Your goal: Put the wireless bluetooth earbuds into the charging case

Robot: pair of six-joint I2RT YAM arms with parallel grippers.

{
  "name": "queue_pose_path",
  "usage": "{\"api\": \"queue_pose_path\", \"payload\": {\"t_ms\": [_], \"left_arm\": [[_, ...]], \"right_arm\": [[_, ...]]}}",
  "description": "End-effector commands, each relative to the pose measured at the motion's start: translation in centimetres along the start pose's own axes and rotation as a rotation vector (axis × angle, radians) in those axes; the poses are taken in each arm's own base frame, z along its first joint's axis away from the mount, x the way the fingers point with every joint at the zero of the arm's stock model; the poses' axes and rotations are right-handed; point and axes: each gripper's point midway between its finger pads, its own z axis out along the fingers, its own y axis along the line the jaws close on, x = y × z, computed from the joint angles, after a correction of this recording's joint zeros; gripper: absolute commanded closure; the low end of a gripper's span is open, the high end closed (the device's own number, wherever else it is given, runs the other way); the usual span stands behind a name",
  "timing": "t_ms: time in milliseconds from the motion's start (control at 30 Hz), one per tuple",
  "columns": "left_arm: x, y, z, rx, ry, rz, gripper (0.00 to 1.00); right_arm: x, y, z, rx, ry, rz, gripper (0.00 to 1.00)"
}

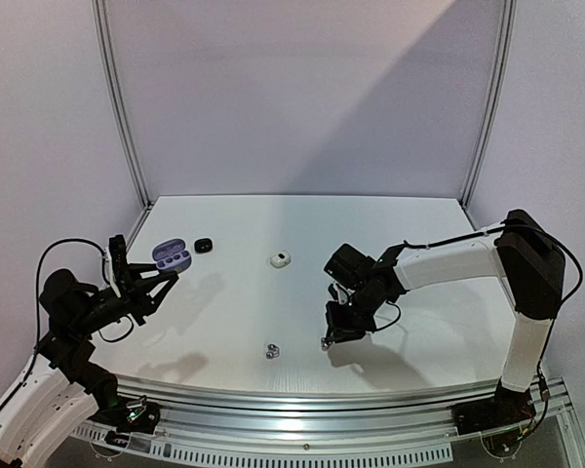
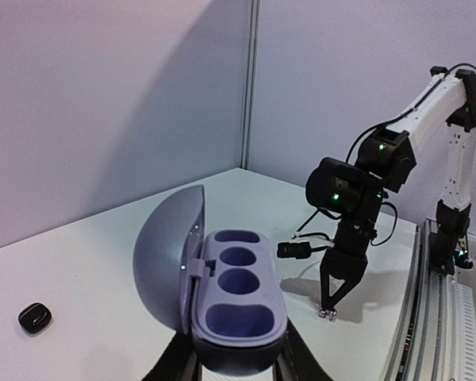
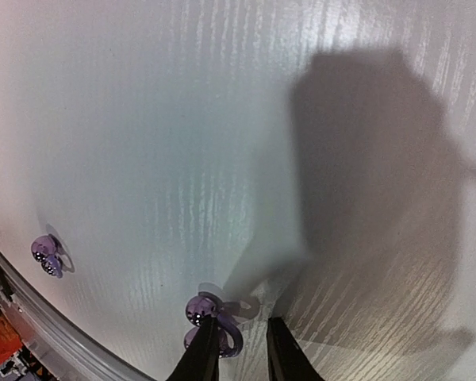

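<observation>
**Step in hand:** picking up an earbud with my right arm; the insertion itself has not yet begun.

**Right side:** My right gripper points down at a slant with its tips at the table. The jaws stand only a narrow gap apart and are clamped on nothing. The earbud, a shiny silvery piece, lies on the table at the tip of one finger, mostly outside the gap. Its edge may reach in between the jaws, but the wrist view cuts off too low for me to be sure.

**Left side:** My left gripper is closed on the base of the charging case. It holds the case off the table at the far left with the lid swung fully back. Its wells face up and appear empty.

**Other items:** A second earbud lies near the front edge, close to the first. A small black object sits just beside the case. A small white object sits mid-table.

**Next move calls for:** shifting the right jaws sideways so they straddle the earbud, then closing gently. It is tiny, rounded and glossy, so I judge it likely to skid or pop out. Then comes a lift and a carry across to the case, which is well apart from it.
</observation>
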Motion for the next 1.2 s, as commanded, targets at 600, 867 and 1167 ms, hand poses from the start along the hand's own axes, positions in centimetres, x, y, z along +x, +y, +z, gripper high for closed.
{"api": "queue_pose_path", "payload": {"t_ms": [600, 867, 1167], "left_arm": [[0.4, 0.2, 0.0, -0.007, 0.000, 0.006, 1.00], [0.4, 0.2, 0.0, -0.005, 0.000, 0.003, 1.00], [0.3, 0.2, -0.1, -0.003, -0.002, 0.005, 1.00]], "right_arm": [[0.9, 0.6, 0.8, 0.020, 0.020, -0.044, 0.75], [0.4, 0.5, 0.0, 0.069, 0.003, -0.074, 0.78], [-1.2, 3.1, -3.1, 0.042, -0.044, -0.153, 0.76]]}}
